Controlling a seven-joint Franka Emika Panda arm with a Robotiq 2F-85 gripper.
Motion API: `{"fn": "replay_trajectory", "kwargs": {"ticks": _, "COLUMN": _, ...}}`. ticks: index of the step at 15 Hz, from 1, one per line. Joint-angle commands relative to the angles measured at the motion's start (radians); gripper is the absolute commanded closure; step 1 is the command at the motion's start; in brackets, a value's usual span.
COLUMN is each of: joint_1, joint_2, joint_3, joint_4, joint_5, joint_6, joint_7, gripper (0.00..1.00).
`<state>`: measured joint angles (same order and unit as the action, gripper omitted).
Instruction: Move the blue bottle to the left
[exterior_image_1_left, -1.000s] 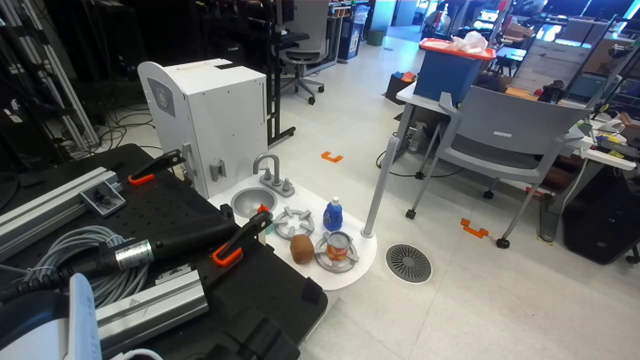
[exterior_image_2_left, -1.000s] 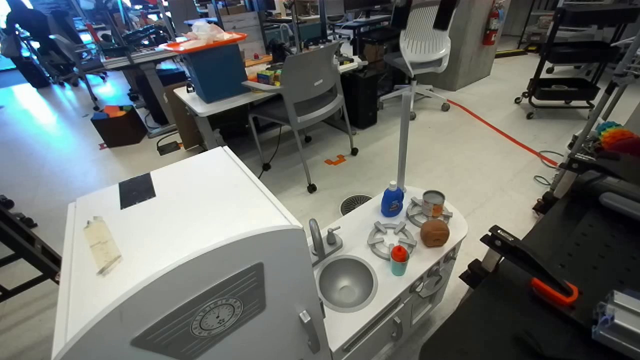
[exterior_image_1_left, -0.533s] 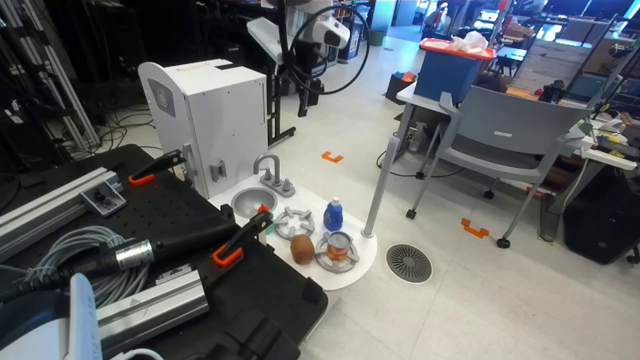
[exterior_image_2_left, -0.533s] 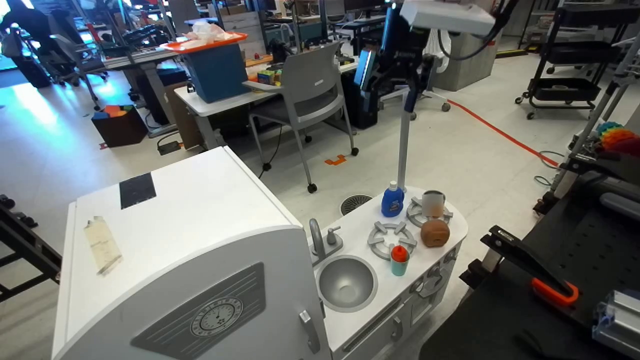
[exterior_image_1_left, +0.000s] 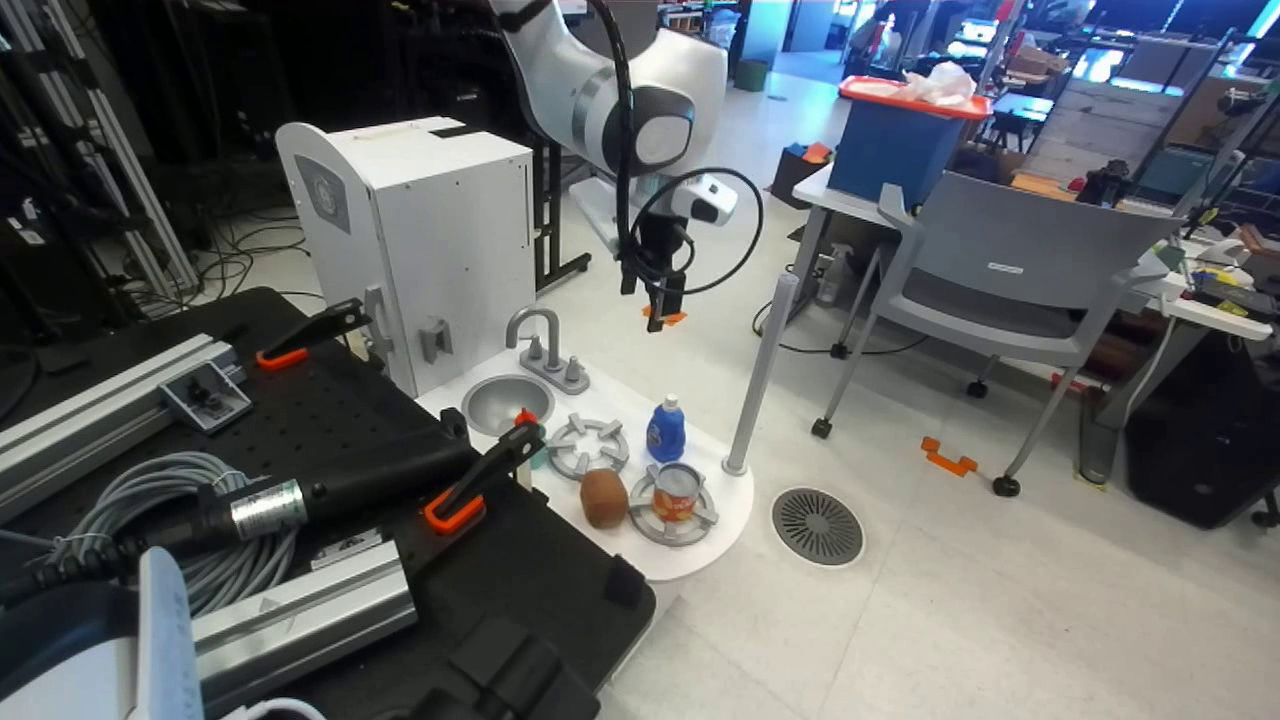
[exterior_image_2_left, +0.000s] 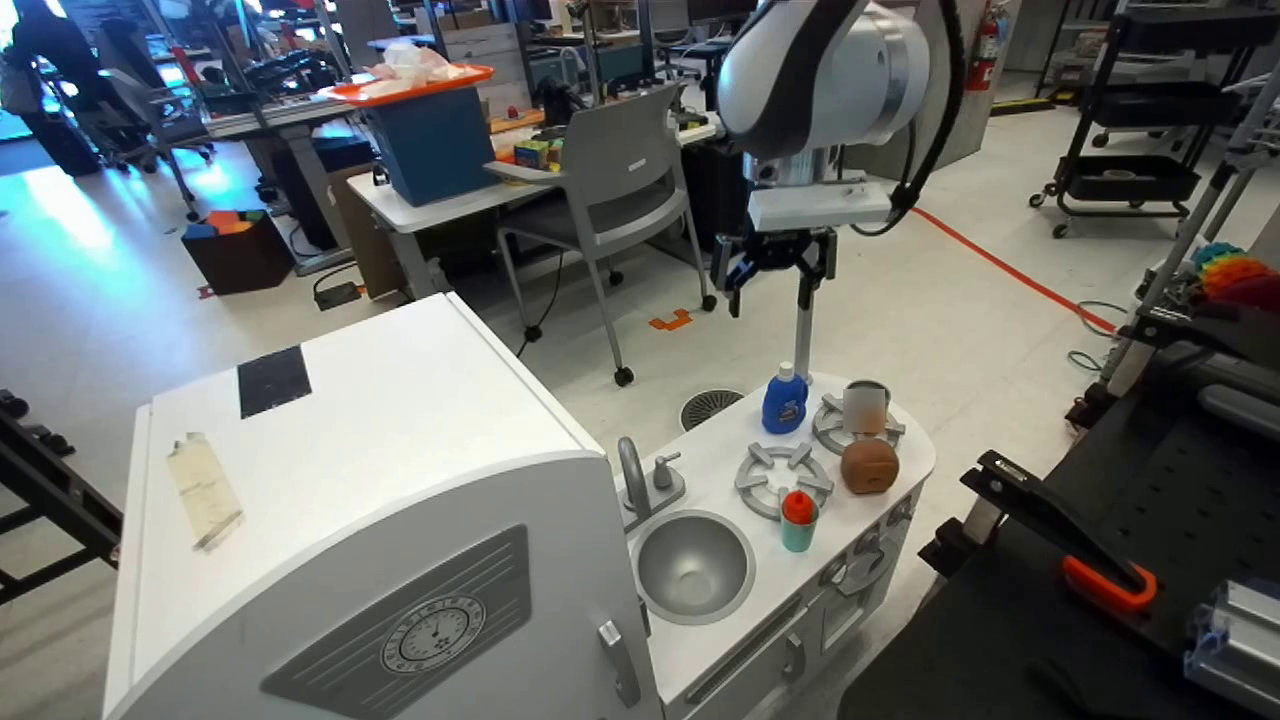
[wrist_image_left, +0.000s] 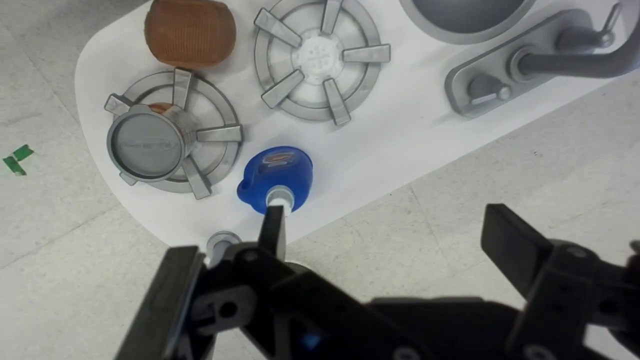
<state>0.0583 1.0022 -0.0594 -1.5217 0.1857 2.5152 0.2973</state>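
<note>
The blue bottle (exterior_image_1_left: 666, 432) stands upright on the white play-kitchen counter, with a whitish cap; it also shows in an exterior view (exterior_image_2_left: 785, 402). In the wrist view the blue bottle (wrist_image_left: 280, 172) lies beyond the left fingertip, which overlaps its cap in the picture. My gripper (exterior_image_2_left: 770, 300) is open and empty, above and apart from the bottle, with fingers pointing down. It also shows in an exterior view (exterior_image_1_left: 642, 308) and in the wrist view (wrist_image_left: 382, 209), where mostly floor shows between the fingers.
A grey post (exterior_image_2_left: 806, 290) rises at the counter's end near the bottle. A can (exterior_image_1_left: 677, 492) sits on a burner, beside a brown round item (exterior_image_1_left: 604, 498). A red-topped cup (exterior_image_2_left: 798, 520), sink (exterior_image_2_left: 740, 600), faucet (exterior_image_1_left: 550, 340) and tall white cabinet (exterior_image_1_left: 460, 260) stand nearby.
The arm has come into view and moved down toward the counter, with the gripper lowered over the bottle's area. The bottle and other counter items have not moved.
</note>
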Motion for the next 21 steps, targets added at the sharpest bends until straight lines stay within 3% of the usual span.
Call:
{"fn": "replay_trajectory", "kwargs": {"ticks": 1, "joint_1": 0.001, "joint_2": 0.199, "joint_3": -0.029, "joint_4": 0.24, "joint_5": -0.015, "joint_6": -0.011, "joint_7": 0.075, "gripper": 0.0}}
{"fn": "replay_trajectory", "kwargs": {"ticks": 11, "joint_1": 0.0, "joint_2": 0.59, "joint_3": -0.119, "joint_4": 0.723, "joint_5": -0.026, "joint_6": -0.104, "joint_7": 0.239, "gripper": 0.0}}
{"fn": "replay_trajectory", "kwargs": {"ticks": 12, "joint_1": 0.004, "joint_2": 0.499, "joint_3": -0.111, "joint_4": 0.588, "joint_5": -0.042, "joint_6": -0.074, "joint_7": 0.246, "gripper": 0.0}}
{"fn": "replay_trajectory", "kwargs": {"ticks": 15, "joint_1": 0.007, "joint_2": 0.508, "joint_3": -0.117, "joint_4": 0.606, "joint_5": -0.062, "joint_6": -0.108, "joint_7": 0.285, "gripper": 0.0}}
{"fn": "replay_trajectory", "kwargs": {"ticks": 16, "joint_1": 0.008, "joint_2": 0.504, "joint_3": -0.117, "joint_4": 0.603, "joint_5": -0.068, "joint_6": -0.116, "joint_7": 0.295, "gripper": 0.25}}
{"fn": "replay_trajectory", "kwargs": {"ticks": 18, "joint_1": 0.007, "joint_2": 0.498, "joint_3": -0.116, "joint_4": 0.595, "joint_5": -0.075, "joint_6": -0.137, "joint_7": 0.315, "gripper": 0.34}}
{"fn": "replay_trajectory", "kwargs": {"ticks": 21, "joint_1": 0.004, "joint_2": 0.496, "joint_3": -0.12, "joint_4": 0.587, "joint_5": -0.088, "joint_6": -0.152, "joint_7": 0.336, "gripper": 0.58}}
